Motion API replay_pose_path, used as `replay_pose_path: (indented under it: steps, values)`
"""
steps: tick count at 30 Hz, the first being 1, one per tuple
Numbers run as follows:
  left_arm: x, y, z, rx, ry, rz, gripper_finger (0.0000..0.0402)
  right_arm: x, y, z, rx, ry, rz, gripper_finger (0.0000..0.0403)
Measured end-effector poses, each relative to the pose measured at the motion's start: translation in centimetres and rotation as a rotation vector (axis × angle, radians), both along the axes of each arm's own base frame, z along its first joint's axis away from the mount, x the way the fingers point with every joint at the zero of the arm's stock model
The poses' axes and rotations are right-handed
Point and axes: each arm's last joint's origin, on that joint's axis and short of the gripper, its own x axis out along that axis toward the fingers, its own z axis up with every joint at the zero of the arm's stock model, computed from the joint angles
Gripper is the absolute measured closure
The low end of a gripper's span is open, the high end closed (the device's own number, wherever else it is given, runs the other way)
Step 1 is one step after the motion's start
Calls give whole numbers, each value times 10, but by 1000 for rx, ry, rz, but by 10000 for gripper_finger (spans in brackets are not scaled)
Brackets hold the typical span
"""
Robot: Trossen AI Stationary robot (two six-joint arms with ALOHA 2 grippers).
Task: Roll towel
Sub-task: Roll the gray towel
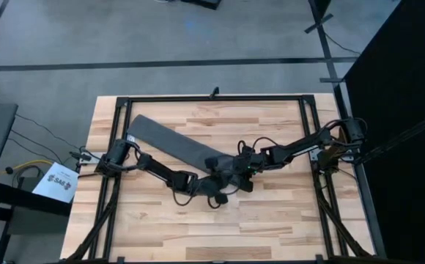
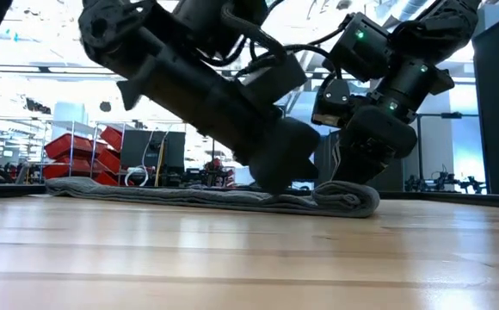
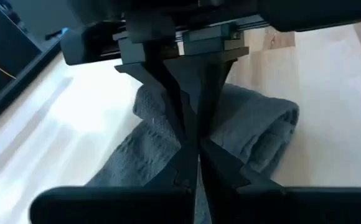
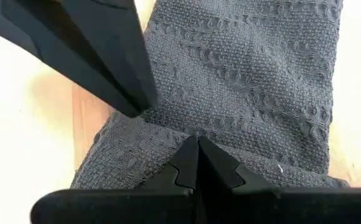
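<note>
Left gripper [image 1: 223, 183] down at table centre, fingers pressed together tip to tip in the left wrist view [image 3: 196, 163], nothing visibly pinched between them, tips resting on the towel's rolled end. Right gripper [image 1: 243, 166] just beside it at about 1 o'clock, fingers likewise closed together [image 4: 197, 151], tips on the flat weave right at the start of the roll; whether cloth is caught between them, can't tell. Left gripper's dark finger also crosses the right wrist view.

Towel [image 1: 172, 144], dark grey, lies as a long folded strip running from the grippers toward 10 o'clock, far end near the table's upper left. Near end curled into a short roll [image 3: 264, 134], seen in low view as a rounded bulge [image 2: 348, 198] on the wooden table [image 1: 271, 220], rest of strip flat. Both arms reach in from opposite sides, left from 9 o'clock, right from 3 o'clock.
</note>
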Motion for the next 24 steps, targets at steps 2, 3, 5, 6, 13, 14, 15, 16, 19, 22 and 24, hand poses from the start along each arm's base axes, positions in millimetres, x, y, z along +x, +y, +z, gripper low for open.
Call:
replay_pose_path:
  steps: [2,3,5,6,13,14,15,16,19,22,24]
  values:
    - [0,1,-1,-23,4,-4,396,0,0,0,1,0,1,403]
    - [0,1,-1,-26,5,-5,396,0,0,0,0,0,0,403]
    - [0,0,-1,-28,3,-5,396,0,0,0,2,0,2,403]
    - [0,-1,-1,-30,-1,-7,396,0,0,0,2,0,2,403]
    - [-1,2,-17,8,41,26,396,0,0,0,4,-1,6,403]
    - [0,3,-19,6,41,29,396,0,0,0,4,-1,6,403]
    - [1,4,-19,0,29,28,396,0,0,0,4,0,7,403]
    - [2,4,-18,-3,18,27,396,0,0,0,4,-1,7,403]
    - [2,1,-16,-20,4,11,396,0,0,0,4,-1,7,403]
    - [1,-5,-16,-35,-2,-9,396,0,0,0,5,-1,7,403]
    - [1,-10,-15,-41,-18,-20,396,0,0,0,5,-1,7,403]
